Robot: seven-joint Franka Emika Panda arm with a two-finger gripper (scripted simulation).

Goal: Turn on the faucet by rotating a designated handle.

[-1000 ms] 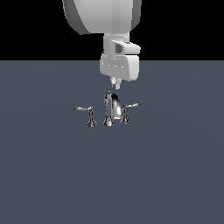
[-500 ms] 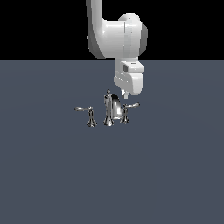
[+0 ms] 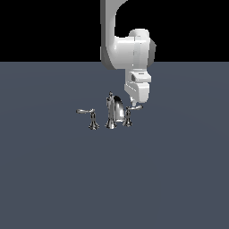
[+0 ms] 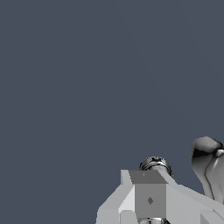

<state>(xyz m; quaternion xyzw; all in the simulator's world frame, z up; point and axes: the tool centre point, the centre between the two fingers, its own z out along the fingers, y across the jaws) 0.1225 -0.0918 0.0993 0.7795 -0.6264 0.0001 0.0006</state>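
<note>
Faucet (image 3: 114,112) mid-worktop, far from every edge | handle (image 3: 130,114) close beside spout, short lever tilted up toward exterior view's right | gripper (image 3: 133,106) directly over lever's inner end, seemingly touching | finger spread: cannot tell

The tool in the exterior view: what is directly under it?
Under the tool sits the handle nearest the spout; its flared post and lever tip show. The inner lever is covered, so contact cannot be judged. The far handle stands uncovered.
</note>
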